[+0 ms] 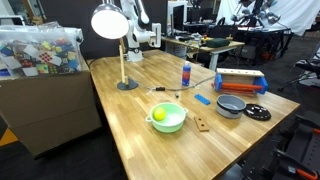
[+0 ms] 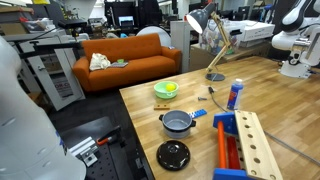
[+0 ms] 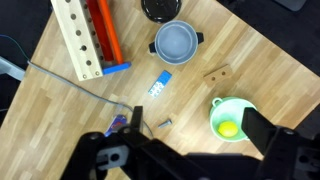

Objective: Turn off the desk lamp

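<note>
We see our jaws wide apart, up above the bench (image 3: 280,70). The desk lamp (image 1: 108,22) stands near a bench edge, off to the side of the jaws.

A: Table (image 1: 140,130)?
B: Pale wood, smooth, slight sheen.
A: Lamp (image 1: 124,60)?
B: Thin wooden stem, matt dark base.
A: Bowl (image 1: 176,122), pot (image 1: 231,111)?
B: Glossy green plastic; dull grey metal.
A: Rack (image 3: 72,35)?
B: Pale wood, blue and red-orange parts.
A: Sofa (image 2: 140,62)?
B: Orange cloth, matt.
</note>
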Robot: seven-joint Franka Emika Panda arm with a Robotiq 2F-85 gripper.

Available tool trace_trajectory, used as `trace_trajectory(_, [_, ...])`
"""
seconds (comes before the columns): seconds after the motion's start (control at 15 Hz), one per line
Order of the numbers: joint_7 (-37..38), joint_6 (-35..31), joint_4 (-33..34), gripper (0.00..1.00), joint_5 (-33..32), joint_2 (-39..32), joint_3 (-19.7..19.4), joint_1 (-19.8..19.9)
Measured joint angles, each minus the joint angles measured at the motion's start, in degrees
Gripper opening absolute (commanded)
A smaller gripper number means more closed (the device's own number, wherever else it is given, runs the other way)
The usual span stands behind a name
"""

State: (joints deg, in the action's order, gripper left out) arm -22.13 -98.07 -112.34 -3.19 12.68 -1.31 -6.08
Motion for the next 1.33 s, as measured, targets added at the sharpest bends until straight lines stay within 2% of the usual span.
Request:
trace_trajectory(0.93, [0.0,0.2,1.77,1.0,0.34,-1.56,0.45,-0.01])
trace_trajectory(1.33, [0.0,0.05,3.52,1.0,5.27,-4.73,1.19,-0.07])
